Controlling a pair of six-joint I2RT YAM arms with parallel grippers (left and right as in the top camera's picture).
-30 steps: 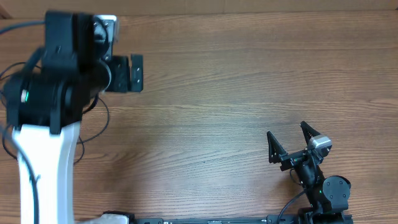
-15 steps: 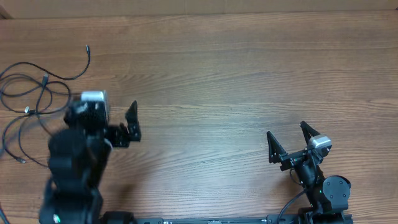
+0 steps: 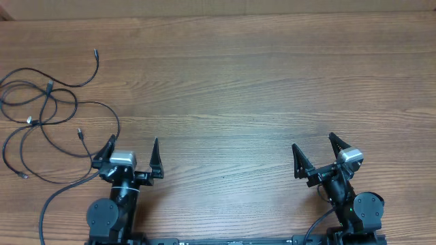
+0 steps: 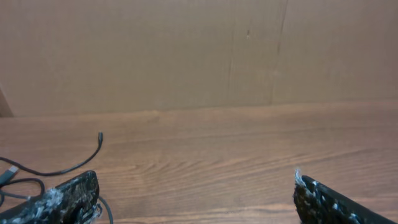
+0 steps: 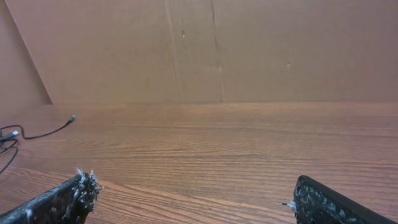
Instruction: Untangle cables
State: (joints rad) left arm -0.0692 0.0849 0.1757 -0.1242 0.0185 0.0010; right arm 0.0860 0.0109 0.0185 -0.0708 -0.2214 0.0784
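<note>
scene: a wood-grain bench [image 3: 238, 82] seen from above, with thin black cables [image 3: 41, 121] on its left part and 2 robot arms at its near edge.
left hand [image 3: 133, 141]: wide open and empty, its 2 black fingers spread in a V that points toward the far side of the bench.
right hand [image 3: 313, 141]: also wide open and empty, near the right of the bench's near edge, well apart from the cables.
cables, position: flat on the wood in loose overlapping loops, left of and beyond the left hand; how many cords there are cannot be told.
cables, ends: 1 dark plug end [image 3: 95, 52] points toward the far side; 2 silver-tipped ends [image 3: 29, 120] lie inside the loops.
nearest strand: 1 loop curves just beside the left hand's outer finger; whether it touches cannot be told.
left wrist view: 1 cord with its plug tip [image 4: 101, 135] lies ahead on the left.
right wrist view: the cord tip [image 5: 73, 117] shows far off to the left.
backdrop: a brown cardboard wall [image 4: 186, 56] stands behind the bench.
</note>
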